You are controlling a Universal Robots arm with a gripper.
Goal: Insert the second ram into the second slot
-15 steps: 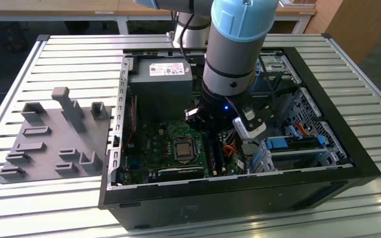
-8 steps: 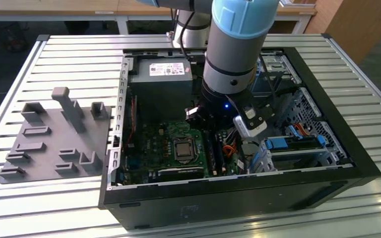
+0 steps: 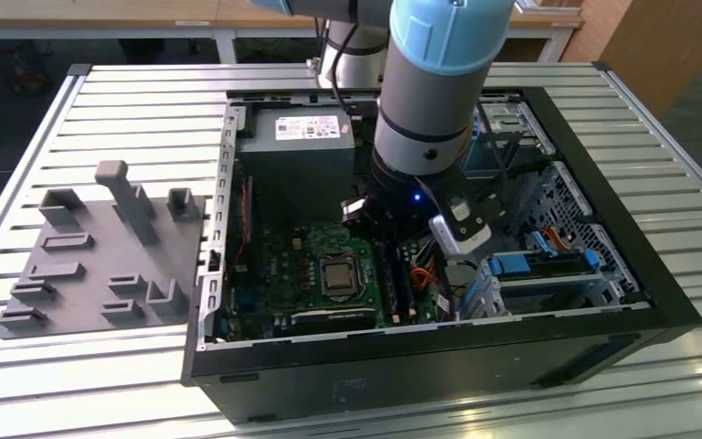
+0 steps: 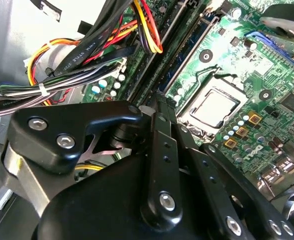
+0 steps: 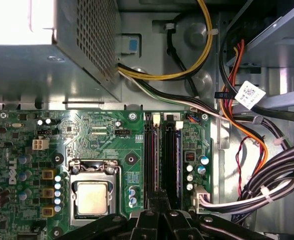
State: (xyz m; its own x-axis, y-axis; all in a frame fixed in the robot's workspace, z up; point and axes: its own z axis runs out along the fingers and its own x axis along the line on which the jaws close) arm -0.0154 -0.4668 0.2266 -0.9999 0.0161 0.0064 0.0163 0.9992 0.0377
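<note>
One gripper (image 5: pixel 159 212) hangs low over the motherboard's (image 5: pixel 102 135) slots (image 5: pixel 161 155), fingers pinched together, apparently toward the ram's (image 5: pixel 177 160) far end. Uneven pressure could tilt it and jam the latches.

Green motherboard (image 5: pixel 112 145) with a silver processor (image 5: pixel 92 198); black gripper (image 5: pixel 159 220); yellow, red and orange cables (image 4: pixel 137 25); grey parts tray (image 3: pixel 95 256) on the pale slatted surface (image 3: pixel 132 110).

Green motherboard (image 5: pixel 107 135), silver processor, black memory slots (image 5: pixel 161 160); metal power supply (image 5: pixel 62 55), bundled cables (image 5: pixel 266 185)
</note>
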